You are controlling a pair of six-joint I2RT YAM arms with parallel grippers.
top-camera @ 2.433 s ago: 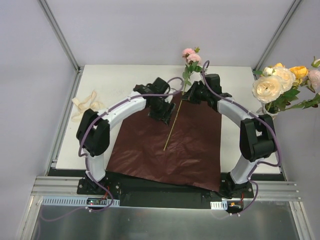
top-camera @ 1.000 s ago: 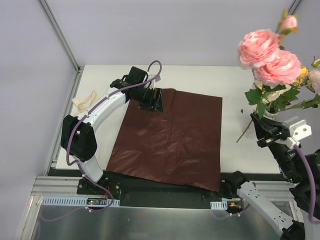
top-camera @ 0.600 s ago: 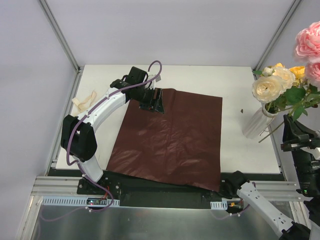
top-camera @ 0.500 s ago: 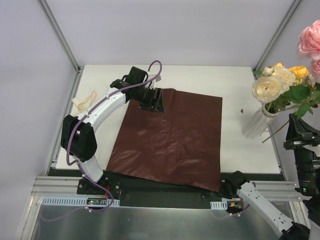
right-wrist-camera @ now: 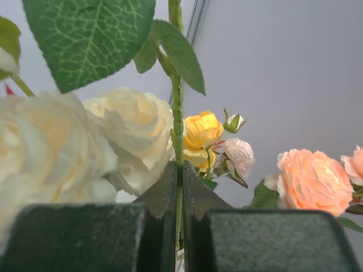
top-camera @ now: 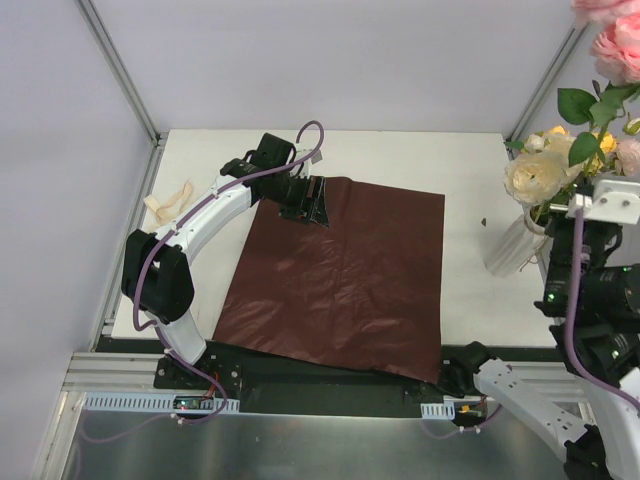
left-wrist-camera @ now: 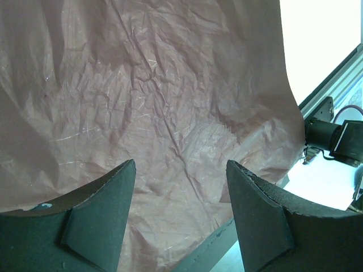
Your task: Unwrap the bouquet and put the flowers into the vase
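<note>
1. My right end effector (right-wrist-camera: 177, 170) is clamped shut on the thin green stem (right-wrist-camera: 177, 107) of the pink roses (top-camera: 612, 38). A couple of seconds back it was gripping that stem at the far edge of the maroon paper (top-camera: 340, 280). It has since swung right and up.
2. In the last half second it rose and moved left and away, toward the vase. The blooms now sit in the top right corner of the top view, above the vase (top-camera: 505, 250).
3. The vase stands on the desk (top-camera: 230, 160) right of the paper, already holding cream and yellow roses (top-camera: 535, 175).
4. My left end effector (left-wrist-camera: 180, 164) has its jaws wide and empty over the paper's far-left corner. It has moved up a little.
5. The paper is bare, so the unwrap looks done and this is likely the last stem. What's left is lowering it into the vase. The stem's lower end is hidden behind my wrist, so I can't tell if it's lined up with the rim.
</note>
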